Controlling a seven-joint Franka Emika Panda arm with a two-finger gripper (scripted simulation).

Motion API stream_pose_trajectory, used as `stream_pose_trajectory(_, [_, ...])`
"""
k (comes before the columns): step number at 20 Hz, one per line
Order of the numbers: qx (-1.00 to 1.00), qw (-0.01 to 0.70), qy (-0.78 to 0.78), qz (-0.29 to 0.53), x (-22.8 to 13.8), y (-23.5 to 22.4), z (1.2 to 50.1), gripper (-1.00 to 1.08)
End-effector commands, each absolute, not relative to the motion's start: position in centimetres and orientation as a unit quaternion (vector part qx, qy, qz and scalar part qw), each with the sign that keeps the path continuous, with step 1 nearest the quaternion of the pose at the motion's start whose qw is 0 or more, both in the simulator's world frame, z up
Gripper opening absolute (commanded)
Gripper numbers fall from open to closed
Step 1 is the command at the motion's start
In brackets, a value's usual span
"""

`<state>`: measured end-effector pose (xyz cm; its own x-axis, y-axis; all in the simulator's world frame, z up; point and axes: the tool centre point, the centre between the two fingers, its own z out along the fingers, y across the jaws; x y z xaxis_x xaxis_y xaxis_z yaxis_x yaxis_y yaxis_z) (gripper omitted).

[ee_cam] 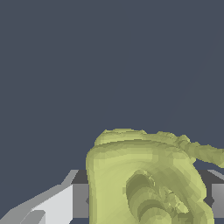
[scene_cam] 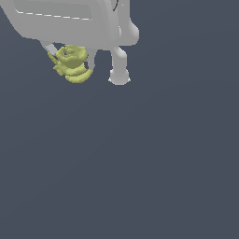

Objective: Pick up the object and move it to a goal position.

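1. Wrist view puts your object (ee_cam: 148, 179) between the fingers (ee_cam: 81, 200) of the gripper (scene_cam: 79, 63), which pinch it.
2. Exterior view shows it hanging at the fingertips, off the surface.
3. Your risk: its lumpy, ridged sides may slip or twist during fast moves.

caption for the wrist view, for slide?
Wrist view: ridged yellow-green object fills the gap between the claw fingers.

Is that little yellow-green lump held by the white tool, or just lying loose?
Held, it seems: the lump sits between the tool's fingers, one on each side in the wrist view.
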<state>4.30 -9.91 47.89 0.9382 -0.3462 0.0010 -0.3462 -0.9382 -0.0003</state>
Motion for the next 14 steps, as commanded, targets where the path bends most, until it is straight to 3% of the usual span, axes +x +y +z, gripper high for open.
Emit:
stream_pose_trajectory(1, [-0.984, 0.000, 0.176, 0.000, 4.3, -10.2, 48.9, -1.00])
stream_pose_trajectory(14, [-0.984, 0.000, 0.176, 0.000, 4.4, -10.8, 50.7, -1.00])
